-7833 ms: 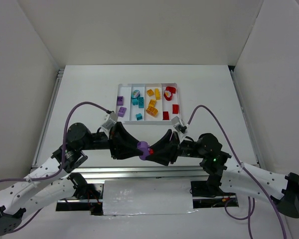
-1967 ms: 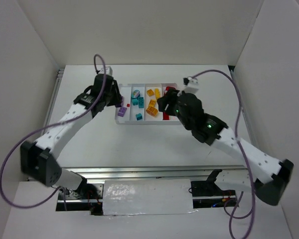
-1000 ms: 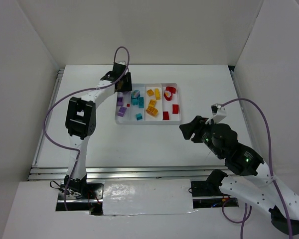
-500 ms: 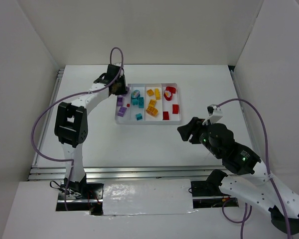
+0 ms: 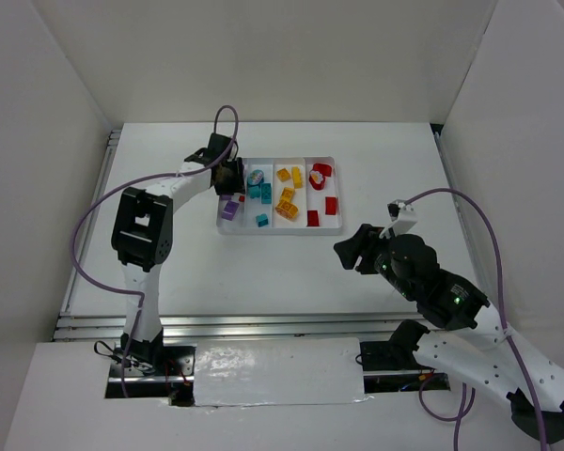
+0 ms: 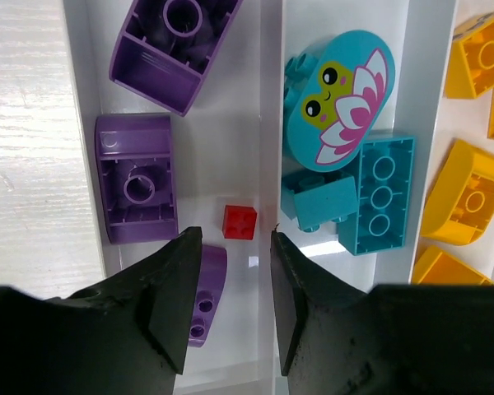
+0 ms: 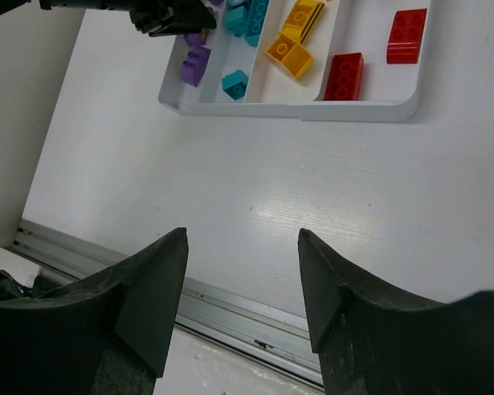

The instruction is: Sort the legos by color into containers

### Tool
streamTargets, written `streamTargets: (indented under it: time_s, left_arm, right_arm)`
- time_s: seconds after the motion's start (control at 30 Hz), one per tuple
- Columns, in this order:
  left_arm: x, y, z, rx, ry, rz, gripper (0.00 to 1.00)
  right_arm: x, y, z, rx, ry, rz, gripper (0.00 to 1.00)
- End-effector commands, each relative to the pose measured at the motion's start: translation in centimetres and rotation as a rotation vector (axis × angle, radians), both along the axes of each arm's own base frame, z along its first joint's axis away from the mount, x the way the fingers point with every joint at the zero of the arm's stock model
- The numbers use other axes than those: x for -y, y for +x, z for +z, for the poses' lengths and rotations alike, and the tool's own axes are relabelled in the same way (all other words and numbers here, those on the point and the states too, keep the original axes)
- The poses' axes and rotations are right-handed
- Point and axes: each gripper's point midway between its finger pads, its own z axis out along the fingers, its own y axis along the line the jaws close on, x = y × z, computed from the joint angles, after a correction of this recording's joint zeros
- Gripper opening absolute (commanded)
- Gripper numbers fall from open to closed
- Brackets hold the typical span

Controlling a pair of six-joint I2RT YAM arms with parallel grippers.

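The white tray has four compartments: purple bricks at the left, then teal, yellow-orange and red. My left gripper hangs open and empty over the purple compartment. In the left wrist view a tiny red brick lies among purple bricks, just ahead of the open gripper, untouched. A round frog piece sits on teal bricks. My right gripper is open and empty above bare table, near side of the tray.
Yellow-orange bricks fill the compartment right of the teal one. A red ring piece lies at the far end of the red compartment. White walls enclose the table on three sides. A metal rail runs along the near edge.
My left gripper has shifted a little nearer and down over the purple compartment. My right arm has pulled back from the tray and now barely moves.
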Motion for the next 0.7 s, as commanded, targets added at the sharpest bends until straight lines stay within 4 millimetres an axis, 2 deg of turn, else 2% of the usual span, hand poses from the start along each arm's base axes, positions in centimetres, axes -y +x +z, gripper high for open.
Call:
streamTargets:
  time_s: [0.0, 0.17, 0.4, 0.67]
  left_arm:
    - [0.6, -0.1, -0.8, -0.004, -0.005, -0.034, 0.51]
    - [0.4, 0.0, -1.5, -0.014, 0.006, -0.024, 0.50]
    - [0.5, 0.1, -1.8, -0.021, 0.005, -0.017, 0.42]
    - [0.8, -0.2, -2.7, -0.047, 0.067, -0.031, 0.45]
  right_arm:
    - [-0.3, 0.0, 0.3, 0.005, 0.021, 0.006, 0.63]
    - [-0.2, -0.1, 0.4, 0.009, 0.022, 0.007, 0.63]
    - [-0.3, -0.1, 0.0, 0.005, 0.016, 0.013, 0.63]
    - [-0.4, -0.2, 0.0, 0.010, 0.021, 0.021, 0.63]
